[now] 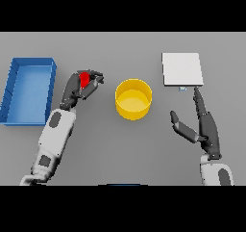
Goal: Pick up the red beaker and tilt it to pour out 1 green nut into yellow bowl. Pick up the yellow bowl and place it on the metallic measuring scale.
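Red beaker [85, 78], one, clutched in left hand [82, 85], one yellow bowl [133, 98], one scale [181, 70], right hand [202, 122] spread, empty.

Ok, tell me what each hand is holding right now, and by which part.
The left hand is curled round the red beaker, fingers wrapped about its body; which part exactly is hidden. The right hand is open and holds nothing.

The red beaker [85, 79], mostly hidden inside curled fingers, sits left of the round, open yellow bowl [133, 99], while the flat pale square scale [181, 70] lies upper right.
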Controlling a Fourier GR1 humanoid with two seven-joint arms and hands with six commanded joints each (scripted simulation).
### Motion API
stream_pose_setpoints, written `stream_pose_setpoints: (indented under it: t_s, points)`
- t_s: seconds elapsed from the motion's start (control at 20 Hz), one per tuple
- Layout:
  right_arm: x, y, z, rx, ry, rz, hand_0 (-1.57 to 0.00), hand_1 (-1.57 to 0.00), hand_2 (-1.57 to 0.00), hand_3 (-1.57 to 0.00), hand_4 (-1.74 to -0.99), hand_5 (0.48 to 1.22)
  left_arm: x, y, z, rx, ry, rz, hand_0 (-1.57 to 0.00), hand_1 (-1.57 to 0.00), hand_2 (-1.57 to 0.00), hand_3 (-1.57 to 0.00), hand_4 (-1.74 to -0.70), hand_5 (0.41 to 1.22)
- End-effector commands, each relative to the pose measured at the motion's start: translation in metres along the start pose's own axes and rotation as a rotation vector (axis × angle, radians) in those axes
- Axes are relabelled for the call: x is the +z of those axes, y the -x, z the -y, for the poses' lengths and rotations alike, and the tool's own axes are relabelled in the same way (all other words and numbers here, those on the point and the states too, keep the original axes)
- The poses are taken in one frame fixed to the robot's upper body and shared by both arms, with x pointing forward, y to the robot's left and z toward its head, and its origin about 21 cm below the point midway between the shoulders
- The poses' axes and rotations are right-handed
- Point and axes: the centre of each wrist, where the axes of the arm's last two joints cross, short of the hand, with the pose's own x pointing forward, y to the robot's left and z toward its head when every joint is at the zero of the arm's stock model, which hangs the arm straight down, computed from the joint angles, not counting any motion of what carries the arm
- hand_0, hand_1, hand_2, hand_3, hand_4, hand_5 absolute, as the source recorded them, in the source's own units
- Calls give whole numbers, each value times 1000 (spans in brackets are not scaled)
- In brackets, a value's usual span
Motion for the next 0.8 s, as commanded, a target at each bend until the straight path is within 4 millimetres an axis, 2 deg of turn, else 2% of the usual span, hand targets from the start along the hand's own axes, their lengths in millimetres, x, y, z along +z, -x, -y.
stream_pose_setpoints:
  t_s: [0.0, 0.05, 0.2, 0.35, 0.45, 0.55, 0.75]
  points:
    - [0, -3, -2, -4, -7, 12, 1, 1, 1, 1, -1259, 646, 1, -1, 4, 9, -2, -12, -1333, -1343, -1351, -1265, -1523, 1148]
    - [0, -3, -2, -4, -5, 14, 1, 1, 1, 1, -1257, 645, 2, 0, 5, 7, -8, -7, -1380, -1388, -1395, -1326, -1505, 1162]
    - [1, -1, -1, -24, 2, 6, 1, 1, 1, 1, -1260, 643, 0, -8, 5, 49, -48, 20, -1473, -1477, -1481, -1446, -1620, 1140]
    - [1, 0, 3, 0, 4, 19, 1, 1, 1, 1, -1258, 646, -1, -14, 3, 89, -76, 64, -1521, -1523, -1525, -1507, -1679, 1122]
    - [1, -2, -1, 3, -1, 27, 1, 1, 1, 1, -1259, 649, -5, -30, -3, 70, -92, 87, -1539, -1540, -1542, -1530, -1701, 1114]
    - [2, -1, 2, 12, 1, 29, 1, 1, 1, 1, -1263, 654, 0, -40, 1, 17, -60, 135, -1551, -1551, -1552, -1545, -1716, 1114]
    - [2, 0, -1, 25, -5, 41, 1, 1, 1, 1, -1253, 666, -7, -67, -4, -220, 29, 113, -1563, -1563, -1563, -1560, -1731, 1124]
